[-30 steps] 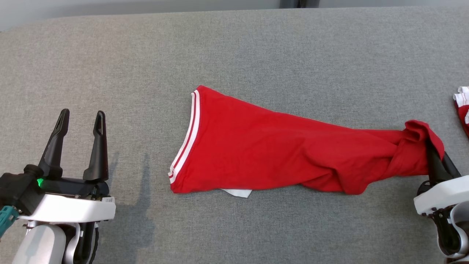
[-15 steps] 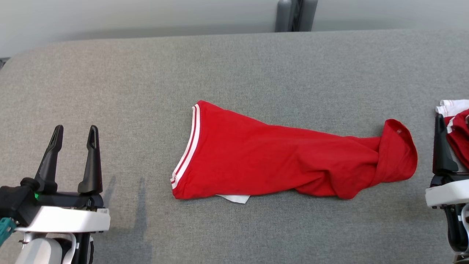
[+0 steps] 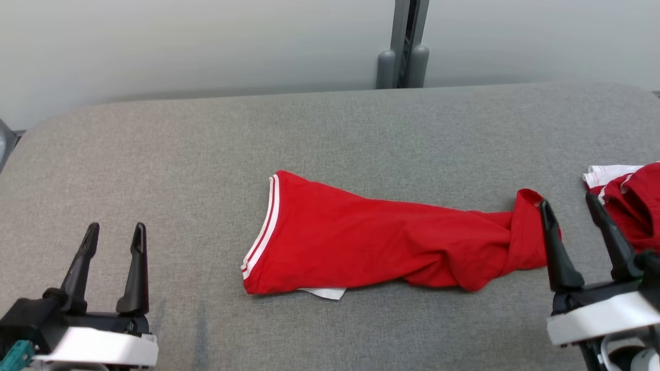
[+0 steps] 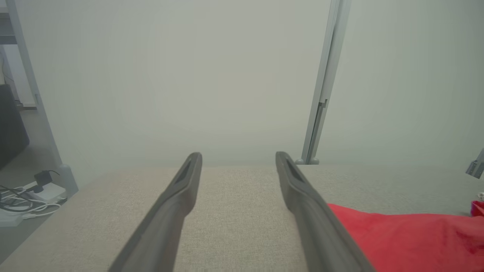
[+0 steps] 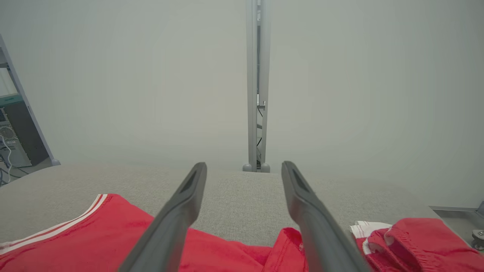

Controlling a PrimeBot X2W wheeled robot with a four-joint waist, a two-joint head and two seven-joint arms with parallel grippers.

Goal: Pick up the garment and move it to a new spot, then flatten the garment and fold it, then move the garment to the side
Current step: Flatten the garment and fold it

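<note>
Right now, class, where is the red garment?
Head view: the red garment lies across the middle of the grey table, its bunched end beside the right gripper, left of another clothes pile.

Grey table (image 3: 154, 154); red-white cloth bundle (image 3: 631, 201) at right edge; metal post (image 3: 407, 46) behind.

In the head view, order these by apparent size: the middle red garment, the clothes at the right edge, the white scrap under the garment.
1. red garment, largest.
2. clothes at the right edge, partly cut off by the frame.
3. white scrap, smallest.
</note>
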